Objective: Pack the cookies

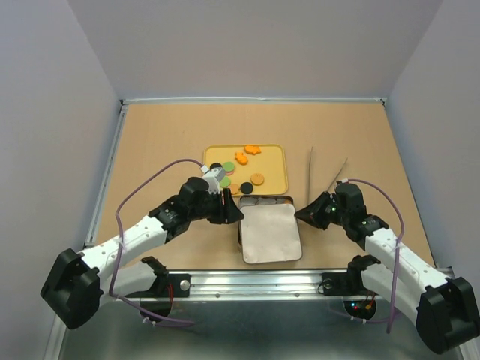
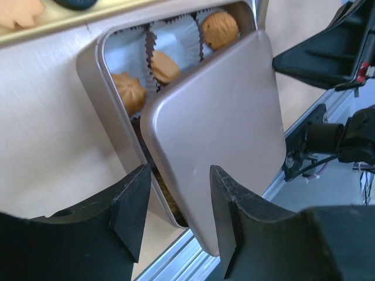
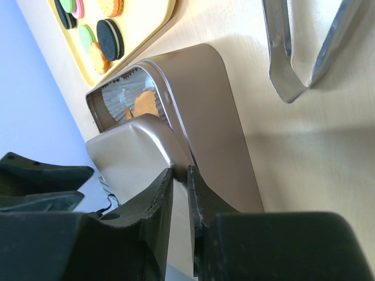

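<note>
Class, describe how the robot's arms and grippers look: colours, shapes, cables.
The left arm and right arm have white links, black joints and bases. A purple cable loops along each. The left gripper and right gripper are black with wedge-shaped fingers.

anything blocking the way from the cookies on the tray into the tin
Yes: the lid lies askew over most of the tin, leaving only its far strip open, where paper cups show. Nothing else visible stands between the cookies on the tray and the tin.

Bright, even overhead light; soft shadows; wrist views sharp but near pincer fingers [image 2: 132,205] slightly blurred.
</note>
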Tool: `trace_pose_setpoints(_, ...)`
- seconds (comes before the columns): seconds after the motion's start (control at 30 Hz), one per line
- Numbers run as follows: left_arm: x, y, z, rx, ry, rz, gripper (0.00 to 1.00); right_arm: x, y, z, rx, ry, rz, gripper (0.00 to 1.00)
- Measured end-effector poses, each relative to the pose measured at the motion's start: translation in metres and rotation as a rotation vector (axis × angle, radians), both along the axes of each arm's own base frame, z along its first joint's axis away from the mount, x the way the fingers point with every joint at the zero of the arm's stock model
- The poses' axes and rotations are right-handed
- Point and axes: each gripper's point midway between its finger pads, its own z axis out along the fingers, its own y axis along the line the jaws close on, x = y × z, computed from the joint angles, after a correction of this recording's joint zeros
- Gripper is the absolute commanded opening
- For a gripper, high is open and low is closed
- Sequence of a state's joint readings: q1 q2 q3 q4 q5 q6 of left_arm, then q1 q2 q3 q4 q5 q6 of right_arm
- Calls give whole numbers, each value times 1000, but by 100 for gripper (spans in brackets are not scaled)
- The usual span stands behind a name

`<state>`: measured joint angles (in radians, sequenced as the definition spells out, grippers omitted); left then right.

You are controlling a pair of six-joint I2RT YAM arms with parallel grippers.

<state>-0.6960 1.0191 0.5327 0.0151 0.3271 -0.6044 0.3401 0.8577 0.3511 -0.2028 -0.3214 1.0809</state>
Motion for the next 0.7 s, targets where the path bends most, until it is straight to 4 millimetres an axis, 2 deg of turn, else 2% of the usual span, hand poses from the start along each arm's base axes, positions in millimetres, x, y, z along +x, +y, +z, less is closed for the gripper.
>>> trace_pose_setpoints(0.23, -14, -4, -23, 44, 59, -23, 55, 0, 0, 0, 0, -1, -1, 20)
trace_pose_setpoints(0.47, -12, -2, -42, 103, 93, -8, 55, 7, 2, 0, -7, 0, 0, 20)
trace_pose_setpoints(0.7, 0, -6, -41, 135, 78, 16, 55, 11, 2, 0, -15, -4, -1, 19)
